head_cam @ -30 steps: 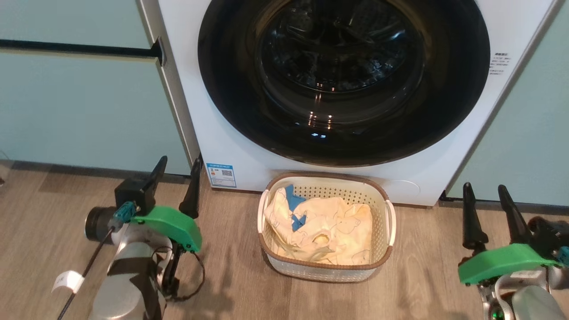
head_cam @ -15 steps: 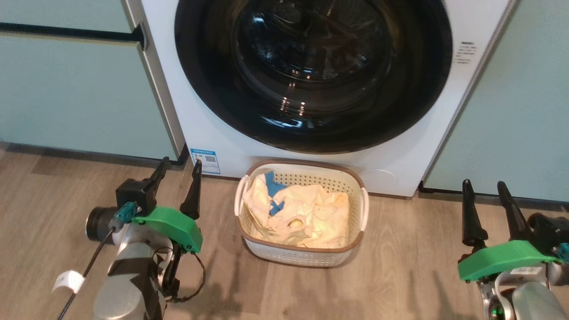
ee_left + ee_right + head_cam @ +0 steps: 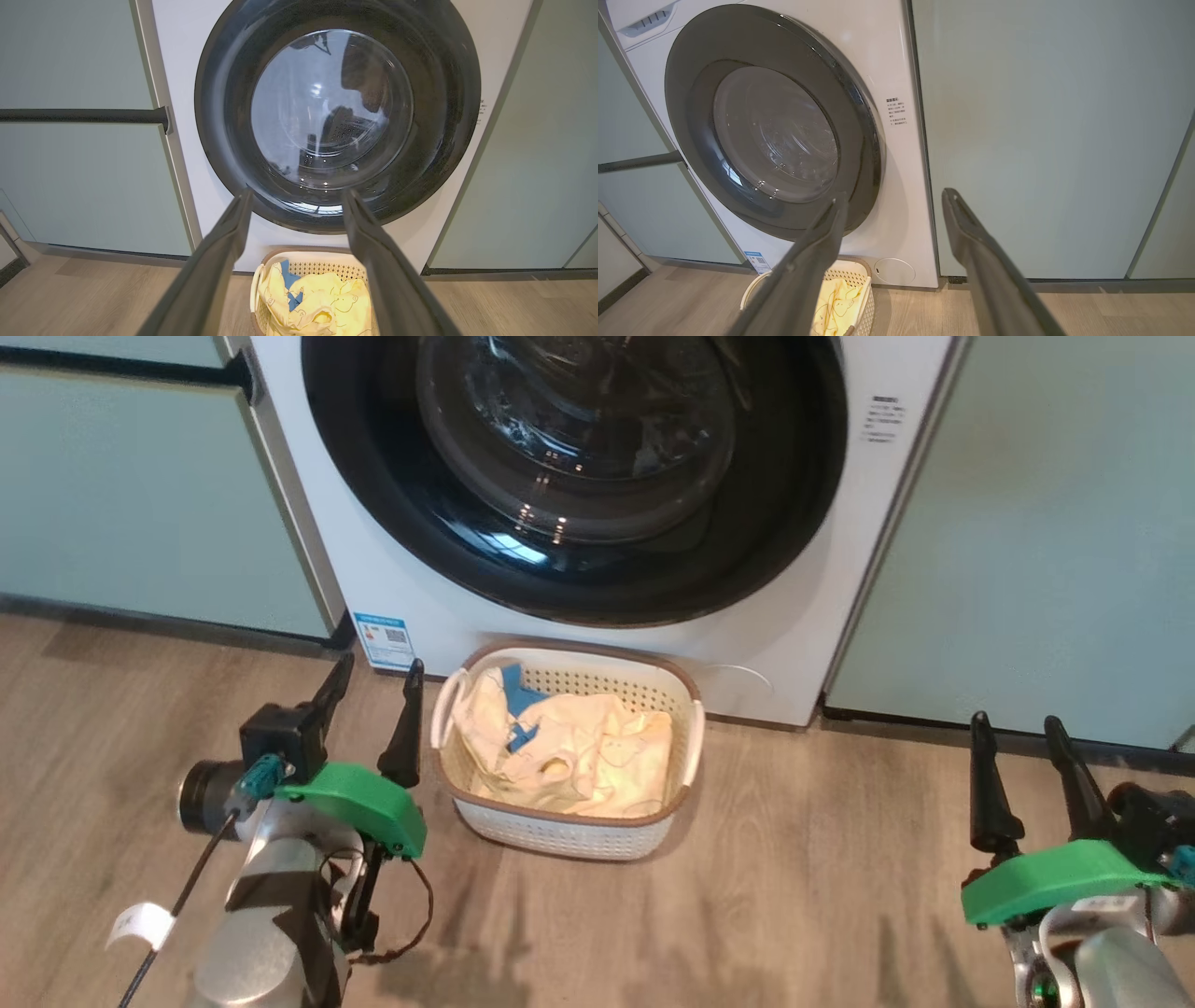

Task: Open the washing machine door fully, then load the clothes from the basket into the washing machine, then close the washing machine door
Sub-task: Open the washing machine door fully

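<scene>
Head view angled down from above, wrist views low, facing forward, all sharing the basket [image 3: 560, 835]

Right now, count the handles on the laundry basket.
2 on the basket: one white handle at its left end, the other at its right end. None looks hidden.

A pale green left cabinet front [image 3: 140, 495] is seen at one side of the head view, and a matching right cabinet front [image 3: 1046, 523] at the other. A dark horizontal bar handle [image 3: 112, 361] is fixed across the left one, ending in a small bracket at its inner edge. A dark plinth strip [image 3: 159, 621] is run along the foot of both. A grey-brown wood-grain floor [image 3: 840, 877] is laid in front, with soft shadows cast on it. In the right wrist view, a thin dark seam [image 3: 1156, 205] is seen dividing the right-hand fronts
</scene>
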Robot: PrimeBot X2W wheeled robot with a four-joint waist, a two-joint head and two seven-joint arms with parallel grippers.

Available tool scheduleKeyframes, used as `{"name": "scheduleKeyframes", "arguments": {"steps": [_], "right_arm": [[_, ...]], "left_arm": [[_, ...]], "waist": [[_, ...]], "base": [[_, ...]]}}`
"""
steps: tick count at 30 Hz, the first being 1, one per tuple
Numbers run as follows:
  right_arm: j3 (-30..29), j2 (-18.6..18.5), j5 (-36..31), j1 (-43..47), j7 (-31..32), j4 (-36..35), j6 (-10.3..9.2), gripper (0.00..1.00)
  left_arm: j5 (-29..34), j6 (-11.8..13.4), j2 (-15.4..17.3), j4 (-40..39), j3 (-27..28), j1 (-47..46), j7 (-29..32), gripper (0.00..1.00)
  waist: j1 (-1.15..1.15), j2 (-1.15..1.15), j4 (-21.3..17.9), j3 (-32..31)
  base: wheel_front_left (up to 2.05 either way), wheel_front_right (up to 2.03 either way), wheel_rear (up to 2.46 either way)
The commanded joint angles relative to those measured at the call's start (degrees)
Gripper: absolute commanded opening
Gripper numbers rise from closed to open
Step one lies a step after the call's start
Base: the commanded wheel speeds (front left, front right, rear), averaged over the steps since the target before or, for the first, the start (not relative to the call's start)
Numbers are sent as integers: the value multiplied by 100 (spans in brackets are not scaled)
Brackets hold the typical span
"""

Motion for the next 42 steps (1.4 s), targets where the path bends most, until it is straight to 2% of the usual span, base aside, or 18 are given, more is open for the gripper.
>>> {"name": "scheduleKeyframes", "arguments": {"steps": [1,12,42], "right_arm": [[120,-85,-9,-272,-55,-195,1,100],[88,-85,11,-274,-55,-248,1,100],[57,-85,6,-280,-55,-270,1,100]], "left_arm": [[-8,-23,108,-221,155,-296,-36,100],[-77,-75,88,-297,147,-256,-36,100],[-29,-86,54,-250,188,-270,-36,100]], "waist": [[0,0,-7,4],[0,0,-41,23],[0,0,-67,48]], "base": [[104,136,-240],[64,70,-134],[1,1,-2]]}}
